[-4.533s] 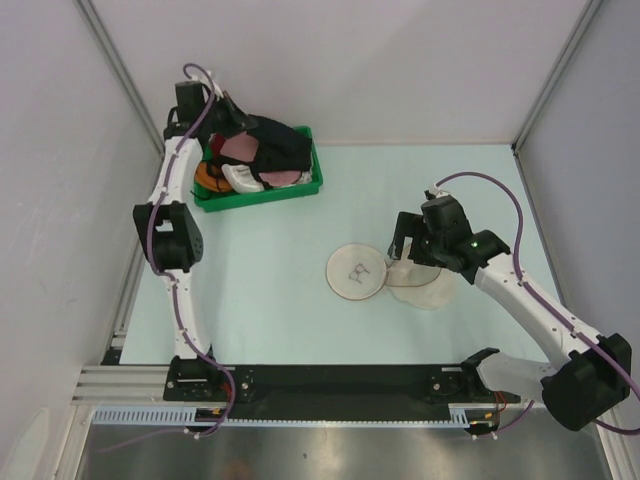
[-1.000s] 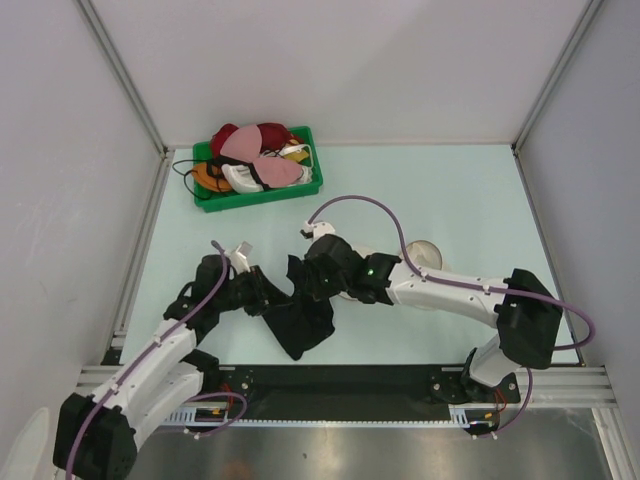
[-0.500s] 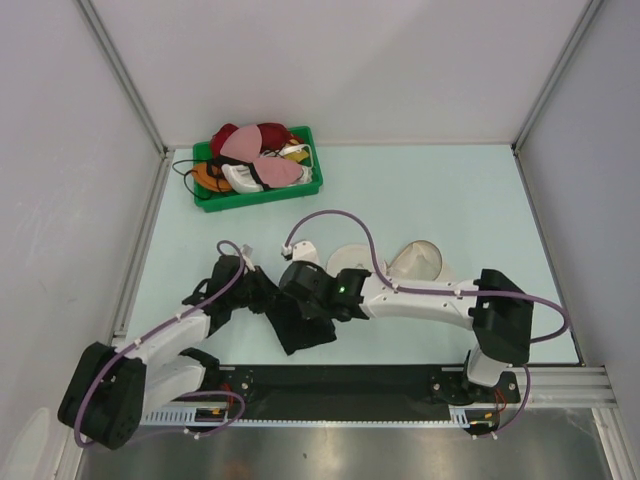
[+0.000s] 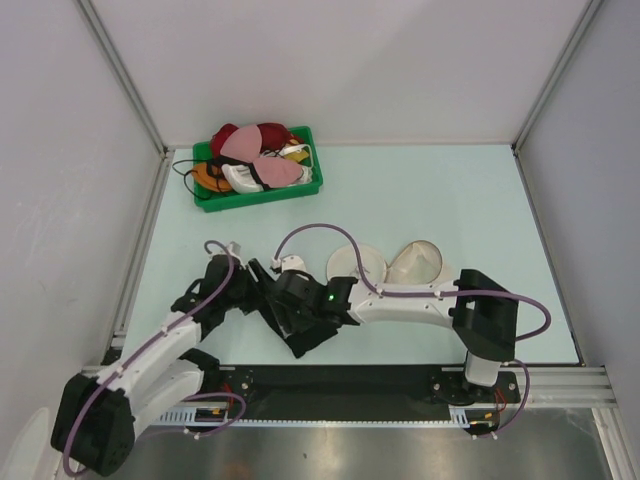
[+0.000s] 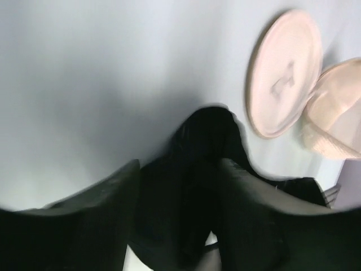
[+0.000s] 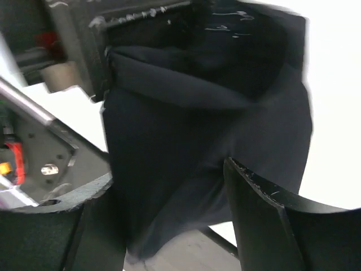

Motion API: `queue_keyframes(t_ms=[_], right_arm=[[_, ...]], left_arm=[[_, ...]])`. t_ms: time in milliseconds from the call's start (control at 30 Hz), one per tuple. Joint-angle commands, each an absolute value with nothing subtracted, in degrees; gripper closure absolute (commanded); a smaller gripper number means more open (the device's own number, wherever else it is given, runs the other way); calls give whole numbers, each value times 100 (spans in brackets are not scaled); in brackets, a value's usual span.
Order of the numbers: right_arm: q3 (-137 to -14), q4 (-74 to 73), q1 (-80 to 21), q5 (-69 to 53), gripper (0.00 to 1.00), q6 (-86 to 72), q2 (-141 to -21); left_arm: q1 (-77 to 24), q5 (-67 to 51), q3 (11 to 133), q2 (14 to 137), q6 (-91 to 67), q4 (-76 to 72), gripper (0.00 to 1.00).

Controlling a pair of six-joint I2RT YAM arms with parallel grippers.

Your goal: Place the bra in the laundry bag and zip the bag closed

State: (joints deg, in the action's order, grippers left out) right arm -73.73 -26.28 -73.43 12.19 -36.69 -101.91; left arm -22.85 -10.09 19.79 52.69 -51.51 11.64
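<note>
Straddling the bra (image 4: 305, 328), left claw (image 5: 179, 169), right claw (image 6: 166, 178) gaping; laundry bag (image 4: 424, 264) near, bin (image 4: 258, 198) far.

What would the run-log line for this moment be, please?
bra: on table, outside laundry bag | left hand: open at bra | right hand: open at bra | laundry bag: open, lid flipped aside

My pale mint counter (image 4: 450, 190), evenly lit, sits boxed in by plain white walls (image 4: 340, 60) at nine, twelve and three o'clock, with aluminium posts (image 4: 120, 70) marking the far corners.
</note>
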Motion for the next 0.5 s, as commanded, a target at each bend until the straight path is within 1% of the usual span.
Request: queue_keyframes(t_ms=[0,33,67,133,167,233,333,467], right_arm=[[-7129,-1945,-7111,520,32,-3753,-10038],[-7041,-1821,-7015,266,31,-3779,-9941],[-6857,-1602,-6961,168,30,-3797,-9888],[-6689,-1398,-6804,-226,27,-3858,-9748],[-6645,-1337,-6751,-324,27,-3867,-9712],[-6566,-1301,-6671,-352,22,-3824,-9598],[-6495,-1266,-6566,-526,18,-3692,-9405],[-6416,-1380,-6373,-641,6,-3577,-8993]], left_arm=[[-2312,-124,2583,4545,-5132,2784,28],[-2303,-10,2671,4483,-5185,3030,26],[-2303,235,2846,4422,-5194,3467,20],[-2294,316,3075,4421,-5159,3752,11],[-2294,543,3172,4517,-5194,4127,4],[-2294,755,3444,4658,-5291,4490,2],[-2285,1045,3778,4913,-5134,4930,2],[-2285,994,3902,4703,-5001,5036,2]])
